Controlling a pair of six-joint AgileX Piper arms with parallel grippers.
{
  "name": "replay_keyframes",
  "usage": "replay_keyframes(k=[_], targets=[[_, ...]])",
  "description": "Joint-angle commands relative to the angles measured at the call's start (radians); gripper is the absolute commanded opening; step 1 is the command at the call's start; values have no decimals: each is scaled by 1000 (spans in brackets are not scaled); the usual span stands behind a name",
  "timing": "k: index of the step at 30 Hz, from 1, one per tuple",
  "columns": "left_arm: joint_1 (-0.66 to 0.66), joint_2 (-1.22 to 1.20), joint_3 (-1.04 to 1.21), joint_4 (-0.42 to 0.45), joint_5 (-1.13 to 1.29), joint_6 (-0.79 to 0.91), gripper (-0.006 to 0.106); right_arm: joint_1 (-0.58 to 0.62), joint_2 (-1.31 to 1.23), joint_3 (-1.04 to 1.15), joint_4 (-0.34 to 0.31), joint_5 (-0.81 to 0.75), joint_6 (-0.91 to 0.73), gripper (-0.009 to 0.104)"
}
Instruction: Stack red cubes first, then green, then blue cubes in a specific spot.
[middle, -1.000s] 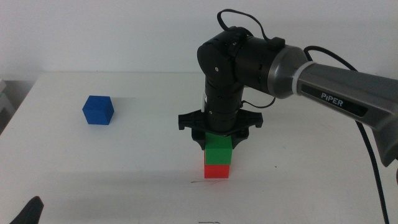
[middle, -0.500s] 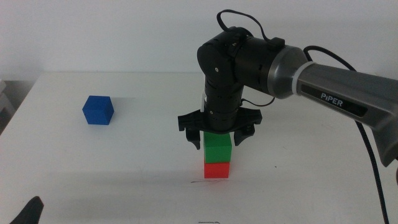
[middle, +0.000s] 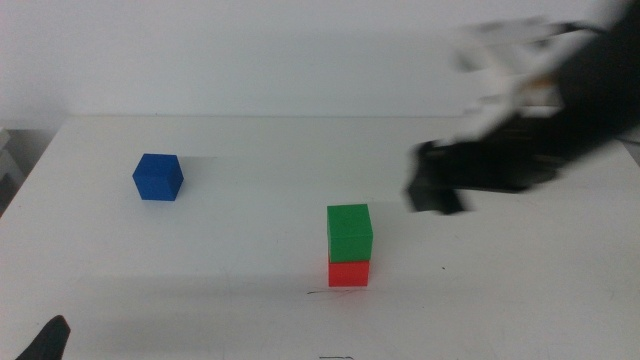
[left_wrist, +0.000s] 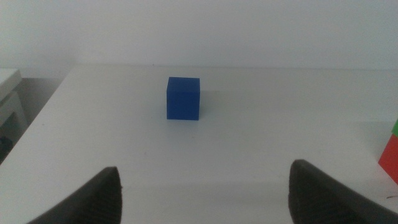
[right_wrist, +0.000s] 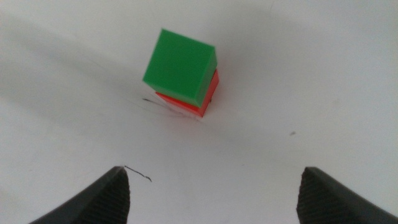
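Observation:
The green cube (middle: 349, 233) sits on top of the red cube (middle: 348, 273) near the table's front middle, beside a thin dark line (middle: 330, 292) on the white top. The stack also shows in the right wrist view, green (right_wrist: 180, 63) over red (right_wrist: 209, 96). The blue cube (middle: 158, 177) stands alone at the left; the left wrist view shows it (left_wrist: 183, 98) ahead of the left gripper (left_wrist: 205, 193), which is open and empty. The right gripper (right_wrist: 214, 193) is open and empty, blurred in the middle view (middle: 440, 190), up and to the right of the stack.
The left gripper's tip (middle: 45, 342) shows at the bottom left corner of the middle view. A small dark scratch (right_wrist: 138, 173) marks the white tabletop (middle: 240, 250) near the stack. The table's left edge lies left of the blue cube.
The right gripper has let go of the green cube, lifted off the stack and swung fast up and to the right. The green cube stays on the red one.

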Motion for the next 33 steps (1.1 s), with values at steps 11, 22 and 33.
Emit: replay_keyframes(k=[11, 22, 33], targets=[[3, -26, -1, -10, -78, -6, 90, -58, -719, 326, 17, -148, -255, 83], [3, -26, -1, -10, -78, -6, 90, -56, -729, 325, 19, -174, -279, 83], [3, -26, -1, -10, -78, -6, 90, -56, -730, 322, 39, -241, -307, 83]])
